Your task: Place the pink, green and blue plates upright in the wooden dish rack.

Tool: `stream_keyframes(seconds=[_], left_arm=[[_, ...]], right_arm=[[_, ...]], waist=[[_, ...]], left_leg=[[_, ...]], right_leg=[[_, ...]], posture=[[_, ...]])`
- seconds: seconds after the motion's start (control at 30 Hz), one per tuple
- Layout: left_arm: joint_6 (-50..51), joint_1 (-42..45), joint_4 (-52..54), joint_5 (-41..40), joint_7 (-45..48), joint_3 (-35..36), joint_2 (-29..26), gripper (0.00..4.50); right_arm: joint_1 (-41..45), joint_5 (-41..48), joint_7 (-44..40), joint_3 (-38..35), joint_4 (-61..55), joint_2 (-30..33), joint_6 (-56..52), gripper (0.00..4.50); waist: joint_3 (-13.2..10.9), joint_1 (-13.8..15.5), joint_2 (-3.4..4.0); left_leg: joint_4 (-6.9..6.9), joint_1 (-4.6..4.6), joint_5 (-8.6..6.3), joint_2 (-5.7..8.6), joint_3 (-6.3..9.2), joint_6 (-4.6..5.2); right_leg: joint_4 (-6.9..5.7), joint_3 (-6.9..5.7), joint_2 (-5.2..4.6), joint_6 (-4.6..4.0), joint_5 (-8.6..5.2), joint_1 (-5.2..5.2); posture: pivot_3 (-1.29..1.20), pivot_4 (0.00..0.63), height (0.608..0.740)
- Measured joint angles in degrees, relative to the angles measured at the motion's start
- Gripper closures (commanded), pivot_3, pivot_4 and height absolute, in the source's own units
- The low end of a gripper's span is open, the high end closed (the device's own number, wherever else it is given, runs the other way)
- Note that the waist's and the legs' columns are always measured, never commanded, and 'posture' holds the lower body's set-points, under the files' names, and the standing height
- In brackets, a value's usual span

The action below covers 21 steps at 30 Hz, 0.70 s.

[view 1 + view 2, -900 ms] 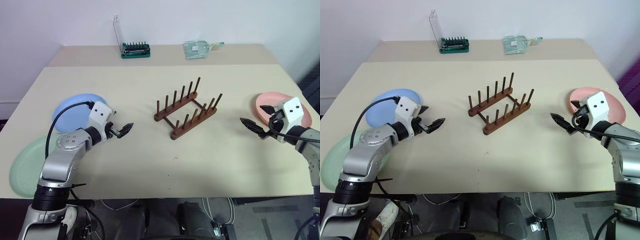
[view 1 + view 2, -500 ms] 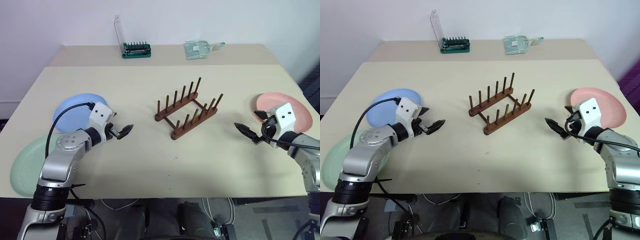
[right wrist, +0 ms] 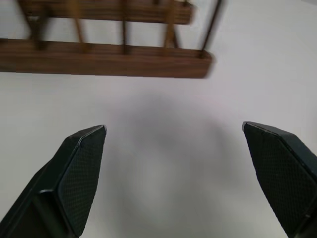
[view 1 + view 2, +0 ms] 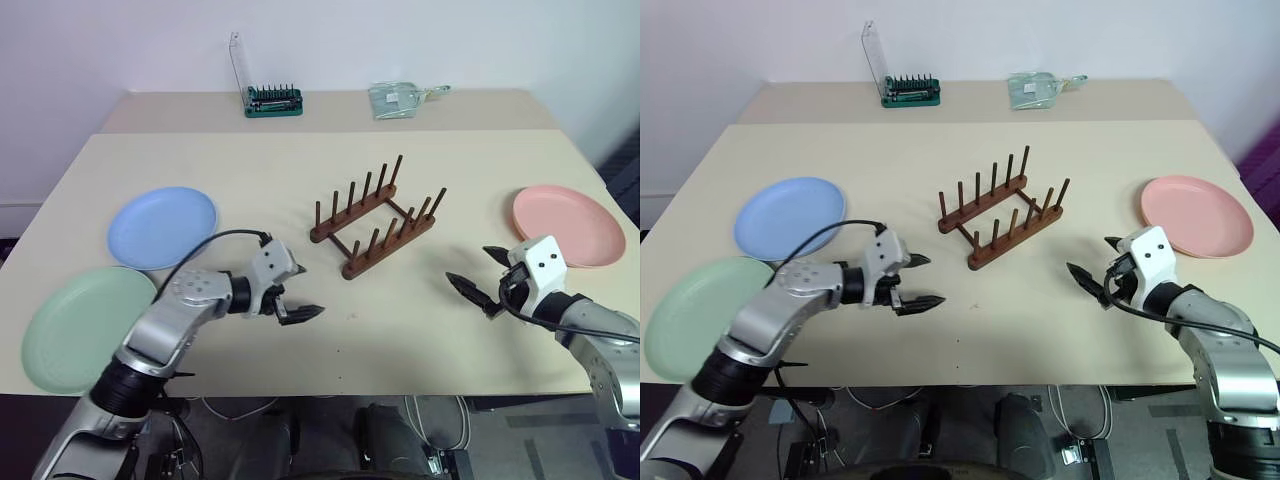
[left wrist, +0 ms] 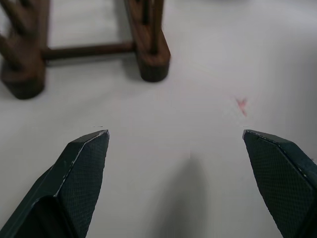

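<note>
Nothing is held: the left pincer (image 4: pixel 296 303) and the right pincer (image 4: pixel 472 286) are both spread wide over the bare worktop (image 4: pixel 400 330), near the wooden dish rack (image 4: pixel 377 217). One plate should be picked first and gripped by its rim. Three plates are counted, all lying flat: the green plate (image 4: pixel 78 326), the blue plate (image 4: pixel 162 227) and the pink plate (image 4: pixel 568 225), and one empty rack stands between them.

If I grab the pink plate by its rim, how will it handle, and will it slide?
The pink plate lies flat on the table, shallow and low-rimmed, so getting a finger under the edge looks awkward; a nudge would probably slide it. It looks stiff and matte, so likely light and not very slippery once pinched. Being round, it may roll if set on edge.
</note>
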<state>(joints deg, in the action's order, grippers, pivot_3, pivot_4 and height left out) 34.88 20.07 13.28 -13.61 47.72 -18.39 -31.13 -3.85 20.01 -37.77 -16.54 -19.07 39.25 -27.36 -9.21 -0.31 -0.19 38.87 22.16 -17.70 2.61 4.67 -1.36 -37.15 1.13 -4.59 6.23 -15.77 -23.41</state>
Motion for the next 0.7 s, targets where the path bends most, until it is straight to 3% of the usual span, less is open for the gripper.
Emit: stream_keyframes(seconds=[0.13,0.37,0.47,0.63,0.67,0.7], left_arm=[[-0.33,1.26,-4.34,4.38,-9.54,-1.56,10.49,0.06],[-1.73,3.22,-9.84,8.6,-17.09,-3.42,19.63,0.06],[-1.51,4.01,-11.57,8.6,-18.4,-2.69,22.34,0.84],[-2.06,4.26,-13.17,8.65,-19.67,-1.64,23.94,3.37],[-2.44,4.25,-13.25,8.76,-19.78,-1.74,24.19,3.74],[-2.8,4.37,-13.26,8.99,-20.09,-1.61,24.45,3.76]], right_arm=[[-3.28,2.68,-0.85,-0.18,-5.81,0.19,-4.01,0.0],[-4.79,7.2,-4.19,1.66,-12.63,2.18,-7.99,0.0],[-3.56,7.13,-3.61,2.9,-12.62,2.27,-8.43,0.0],[-3.34,7.07,-3.04,3.86,-12.62,2.26,-8.44,0.0],[-3.37,7.05,-2.98,4.09,-12.62,2.26,-8.44,0.0],[-3.56,7.04,-2.93,4.31,-12.63,2.26,-8.44,0.0]], waist=[[0.0,0.95,-0.01],[0.01,1.11,-0.02],[0.01,1.09,-0.02],[0.0,1.11,-0.02],[0.0,1.09,-0.02],[0.01,1.08,-0.02]], left_leg=[[0.09,0.01,-0.01,0.01,0.0,0.03],[0.14,-0.14,-0.02,0.01,0.01,0.04],[0.13,-0.17,-0.03,0.01,0.01,0.05],[0.13,-0.17,-0.04,0.01,0.01,0.07],[0.13,-0.17,-0.04,0.01,0.0,0.07],[0.13,-0.17,-0.04,0.01,0.01,0.07]], right_leg=[[0.0,0.0,0.01,0.04,0.02,0.03],[0.03,-0.03,0.01,0.06,0.03,0.23],[0.03,-0.03,0.02,0.07,0.02,0.25],[0.05,-0.03,0.01,0.08,0.02,0.25],[0.06,-0.03,0.01,0.08,0.02,0.25],[0.06,-0.03,0.01,0.08,0.02,0.25]], posture=[[0.0,0.15,0.74],[0.0,0.15,0.74],[0.0,0.15,0.74],[0.0,0.15,0.74],[0.0,0.15,0.74],[0.0,0.15,0.74]])
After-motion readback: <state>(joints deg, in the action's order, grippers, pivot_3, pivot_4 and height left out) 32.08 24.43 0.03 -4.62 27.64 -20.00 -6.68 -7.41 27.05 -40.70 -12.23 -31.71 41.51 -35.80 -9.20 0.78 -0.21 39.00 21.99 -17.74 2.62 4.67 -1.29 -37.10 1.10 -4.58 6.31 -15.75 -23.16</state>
